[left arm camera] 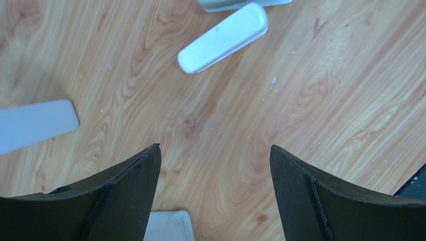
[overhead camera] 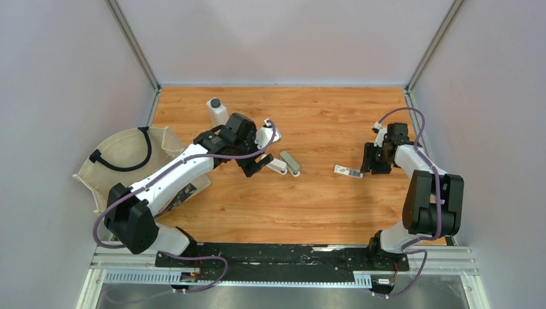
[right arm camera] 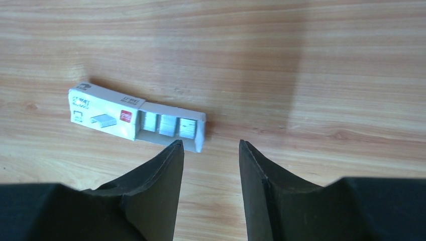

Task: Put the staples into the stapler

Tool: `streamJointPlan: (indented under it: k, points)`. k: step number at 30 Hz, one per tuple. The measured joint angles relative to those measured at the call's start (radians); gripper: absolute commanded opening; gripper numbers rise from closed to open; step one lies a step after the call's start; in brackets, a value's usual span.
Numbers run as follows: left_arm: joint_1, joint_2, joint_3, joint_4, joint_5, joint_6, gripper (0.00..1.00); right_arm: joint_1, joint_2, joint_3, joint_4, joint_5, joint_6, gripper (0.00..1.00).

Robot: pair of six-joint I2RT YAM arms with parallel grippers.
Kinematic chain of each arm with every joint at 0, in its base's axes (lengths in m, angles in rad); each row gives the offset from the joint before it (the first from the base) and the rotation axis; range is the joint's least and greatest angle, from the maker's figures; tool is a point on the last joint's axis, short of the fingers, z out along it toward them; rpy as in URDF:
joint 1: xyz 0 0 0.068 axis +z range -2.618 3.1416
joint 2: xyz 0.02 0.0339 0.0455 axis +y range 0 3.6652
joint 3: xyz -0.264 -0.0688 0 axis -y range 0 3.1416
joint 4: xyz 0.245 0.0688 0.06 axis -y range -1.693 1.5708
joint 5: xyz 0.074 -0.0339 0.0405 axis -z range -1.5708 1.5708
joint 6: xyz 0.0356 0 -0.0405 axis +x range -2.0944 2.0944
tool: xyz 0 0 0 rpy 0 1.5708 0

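Wooden table (overhead camera: 322, 206), grey walls (overhead camera: 290, 38), staple box (right arm camera: 135, 118), tray slid out, just beyond partly open, empty right gripper (right arm camera: 210, 143), left gripper (left arm camera: 215, 148) wide, empty, near stapler (left arm camera: 223, 37).

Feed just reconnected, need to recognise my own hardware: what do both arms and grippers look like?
The left arm and right arm have white links with bulky black joints, each trailed by a loose purple cable. The left gripper and right gripper each carry two matte black, wedge-shaped fingers tapering to narrow tips.
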Motion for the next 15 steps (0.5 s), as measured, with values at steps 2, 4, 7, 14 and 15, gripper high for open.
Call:
streamJointPlan:
  k: [2, 4, 7, 14, 15]
  points:
    - [0.032, -0.016, -0.021, -0.006, -0.002, 0.006, 0.88, 0.021, 0.000, 0.000, -0.007, -0.001, -0.006, 0.48]
    - [0.059, -0.039, -0.048, -0.009, -0.002, 0.011, 0.88, 0.052, -0.007, 0.000, -0.014, -0.002, -0.014, 0.49]
    - [0.089, -0.095, -0.101, -0.011, -0.002, 0.030, 0.88, 0.101, -0.048, 0.000, -0.015, -0.008, -0.029, 0.53]
    - [0.095, -0.187, -0.157, -0.002, 0.045, 0.114, 0.88, 0.275, -0.156, 0.000, -0.009, -0.056, -0.095, 0.64]
    - [0.095, -0.185, -0.158, 0.005, 0.058, 0.124, 0.88, 0.311, -0.164, 0.000, -0.007, -0.058, -0.107, 0.66]
